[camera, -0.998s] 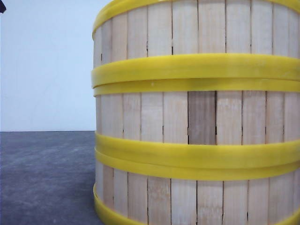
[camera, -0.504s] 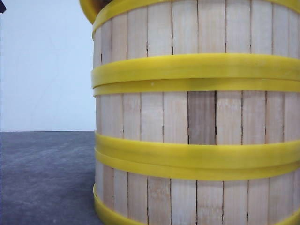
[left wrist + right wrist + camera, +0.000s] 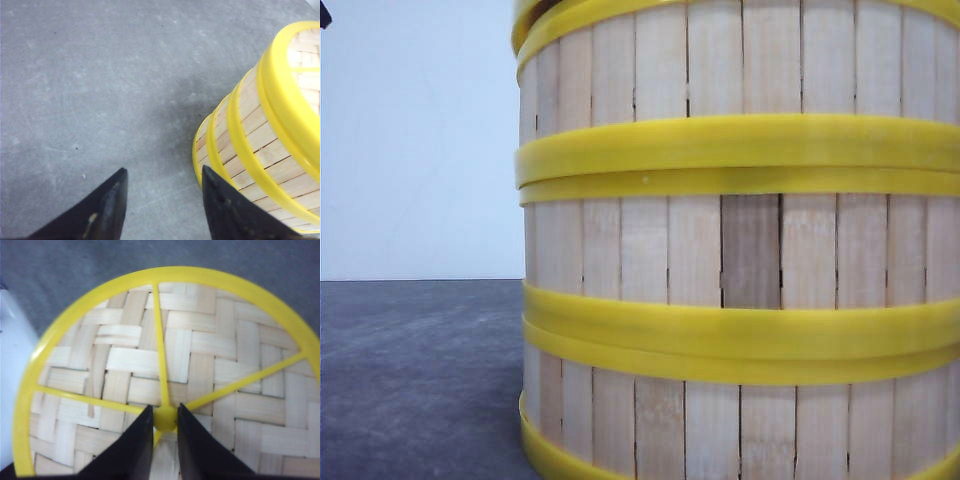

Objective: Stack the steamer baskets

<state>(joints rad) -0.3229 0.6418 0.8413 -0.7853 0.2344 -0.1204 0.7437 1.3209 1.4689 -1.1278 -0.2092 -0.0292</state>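
Three round slatted wooden steamer baskets (image 3: 740, 250) with yellow rims are standing stacked on the grey table (image 3: 420, 380). The right gripper (image 3: 165, 422) is pinching the yellow-rimmed woven lid (image 3: 165, 365) by its hub above them. The left gripper (image 3: 162, 200) is hanging spread, empty, left of the stack.

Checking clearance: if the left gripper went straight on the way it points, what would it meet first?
Probably the bare grey tabletop; the left gripper hangs open beside the stacked yellow-rimmed wooden steamer baskets.

The left gripper (image 3: 162, 202) hangs over the grey table (image 3: 100, 75), its two dark fingers (image 3: 107, 210) spread with bare tabletop between them and nothing held. At about three o'clock of it stands the stack of steamer baskets (image 3: 260, 150), pale slats banded by yellow rims; one finger overlaps the stack's lower edge, contact unclear.
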